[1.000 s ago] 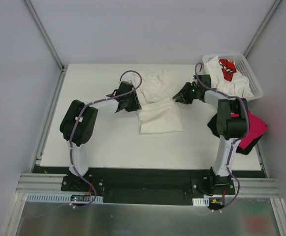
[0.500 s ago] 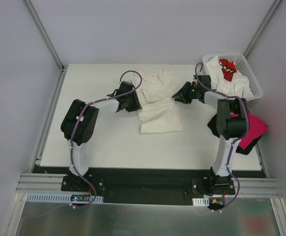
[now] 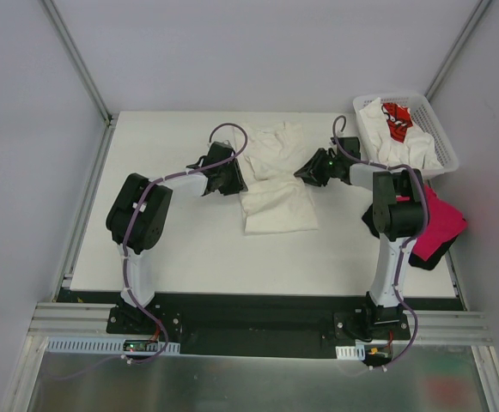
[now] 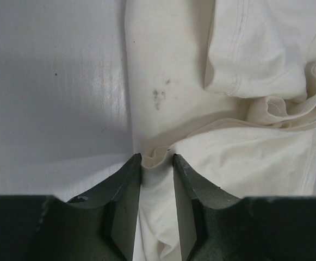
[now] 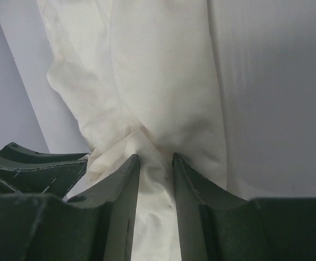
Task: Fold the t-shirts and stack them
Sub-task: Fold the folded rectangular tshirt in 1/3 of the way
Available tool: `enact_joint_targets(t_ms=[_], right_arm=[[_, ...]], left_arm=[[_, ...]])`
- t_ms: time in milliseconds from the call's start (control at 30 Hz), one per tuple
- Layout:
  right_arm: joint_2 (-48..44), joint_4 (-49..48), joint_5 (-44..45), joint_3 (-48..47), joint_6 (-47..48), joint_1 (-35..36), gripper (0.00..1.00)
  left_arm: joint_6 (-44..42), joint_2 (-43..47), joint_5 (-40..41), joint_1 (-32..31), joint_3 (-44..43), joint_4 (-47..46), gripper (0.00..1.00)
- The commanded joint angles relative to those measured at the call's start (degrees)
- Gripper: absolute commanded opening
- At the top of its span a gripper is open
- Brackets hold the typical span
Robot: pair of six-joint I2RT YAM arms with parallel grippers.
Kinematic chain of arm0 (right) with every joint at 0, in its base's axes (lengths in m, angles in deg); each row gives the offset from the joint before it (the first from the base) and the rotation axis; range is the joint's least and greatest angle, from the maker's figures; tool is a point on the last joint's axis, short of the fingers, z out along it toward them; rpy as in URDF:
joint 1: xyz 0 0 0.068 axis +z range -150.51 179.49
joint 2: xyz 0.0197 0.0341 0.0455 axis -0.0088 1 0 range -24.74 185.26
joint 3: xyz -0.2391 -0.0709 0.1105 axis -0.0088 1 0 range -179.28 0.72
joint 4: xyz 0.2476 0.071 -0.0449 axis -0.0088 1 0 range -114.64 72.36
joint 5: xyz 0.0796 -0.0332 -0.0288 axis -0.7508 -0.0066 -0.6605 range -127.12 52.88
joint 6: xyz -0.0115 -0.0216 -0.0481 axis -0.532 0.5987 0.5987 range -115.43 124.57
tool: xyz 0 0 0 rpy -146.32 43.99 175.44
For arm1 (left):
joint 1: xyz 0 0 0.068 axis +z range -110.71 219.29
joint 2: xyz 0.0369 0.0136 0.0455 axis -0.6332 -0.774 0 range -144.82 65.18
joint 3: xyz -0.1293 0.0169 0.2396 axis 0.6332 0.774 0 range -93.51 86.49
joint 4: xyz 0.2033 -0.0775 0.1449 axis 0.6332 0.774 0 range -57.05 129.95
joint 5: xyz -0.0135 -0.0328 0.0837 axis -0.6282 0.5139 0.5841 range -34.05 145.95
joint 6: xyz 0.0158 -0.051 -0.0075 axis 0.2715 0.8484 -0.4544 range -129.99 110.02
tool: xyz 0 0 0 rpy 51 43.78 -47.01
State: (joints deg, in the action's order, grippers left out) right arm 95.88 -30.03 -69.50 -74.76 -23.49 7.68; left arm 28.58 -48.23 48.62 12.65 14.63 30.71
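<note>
In the top view, a cream t-shirt lies in the middle of the white counter, its far part crumpled and its near part flatter. The left gripper is at the left edge of this shirt and the right gripper is at its right edge, both low on the cloth. A white basket stands at the far right corner and holds a white t-shirt with red print among other white cloth. A magenta-pink t-shirt lies near the right edge of the counter, on top of a black t-shirt.

In the left wrist view, the left gripper has a fold of the cream t-shirt between its two part-open fingers; the cloth bunches just above the tips.

In the right wrist view, the right gripper is also part open around a gathered fold of the cream t-shirt, and the cloth spreads away from it over the counter.
</note>
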Motion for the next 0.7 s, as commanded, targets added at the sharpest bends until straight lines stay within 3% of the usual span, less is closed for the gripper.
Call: enact_joint_targets(t_ms=[0, 133, 267, 333, 667], right_arm=[[-0.65, -2.70, -1.19, 1.04, -0.60, 0.17, 0.34], [-0.65, -3.05, -1.54, 1.04, -0.86, 0.16, 0.31], [-0.74, -3.49, -1.46, 1.04, -1.13, 0.16, 0.06], [-0.65, -3.49, -1.54, 0.95, -1.21, 0.16, 0.01], [-1.17, -3.66, -1.63, 0.95, -1.65, 0.17, 0.01]], left_arm=[[1.07, -0.06, -1.10, -0.26, -1.53, 0.13, 0.29], [1.16, -0.32, -0.93, -0.26, -1.71, 0.22, 0.29], [1.25, -0.50, -0.49, -0.26, -1.62, 0.22, 0.28], [1.33, -0.59, -0.31, -0.17, -1.62, 0.22, 0.27], [1.86, -1.73, -0.14, 0.27, -1.97, 0.22, 0.23]])
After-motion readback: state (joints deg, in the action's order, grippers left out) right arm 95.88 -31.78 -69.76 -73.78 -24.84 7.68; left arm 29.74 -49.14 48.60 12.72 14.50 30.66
